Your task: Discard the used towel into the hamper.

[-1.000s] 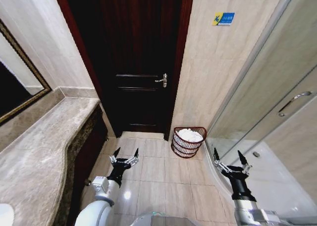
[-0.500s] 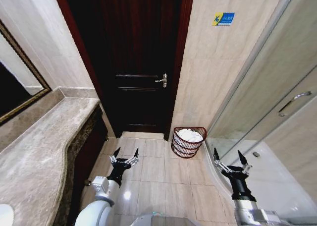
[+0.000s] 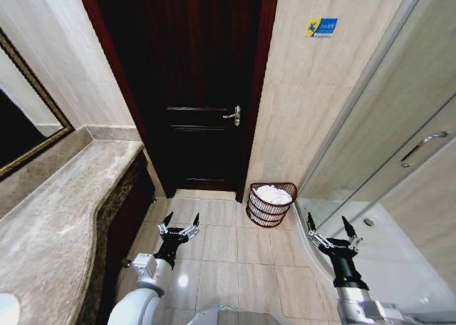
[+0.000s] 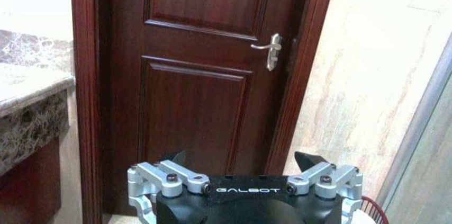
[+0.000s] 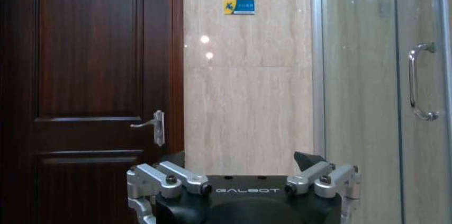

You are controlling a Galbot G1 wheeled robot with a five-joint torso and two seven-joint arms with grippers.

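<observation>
Left end effector (image 3: 180,222): low in the head view, over the tiled floor just beside the counter's dark base. Fingers spread wide apart, nothing between them. In the left wrist view (image 4: 242,159) the two dark fingertips stand apart, with the door behind the gap.

Right end effector (image 3: 330,225): low on the robot's right, above the curved edge where the floor meets the shower. Fingers spread wide, holding nothing. The right wrist view (image 5: 240,159) shows the same open gap, facing the wall.

Counter (image 3: 50,218): marble, running along the robot's left side, near to mid distance; dark cabinet front below it.

Floor (image 3: 221,257): beige tiles, glossy, with a bright reflection spot near the left arm.

Hamper (image 3: 270,204): stands on the floor ahead and slightly to the robot's right, in the corner where the beige wall meets the shower glass, just beside the door frame. Dark reddish wire, round, upright. Well apart from both end effectors.

Towel (image 3: 273,194): white, bunched, lying inside the hamper, reaching up to about rim level.

Shower enclosure (image 3: 399,161): glass, on the robot's right, with a metal handle (image 3: 423,147).

Door (image 3: 192,83): dark wood, closed, farthest ahead; silver lever handle (image 3: 234,115) on its right edge.

Wall sign (image 3: 322,27): small blue and yellow plate, high on the beige wall beside the door.
</observation>
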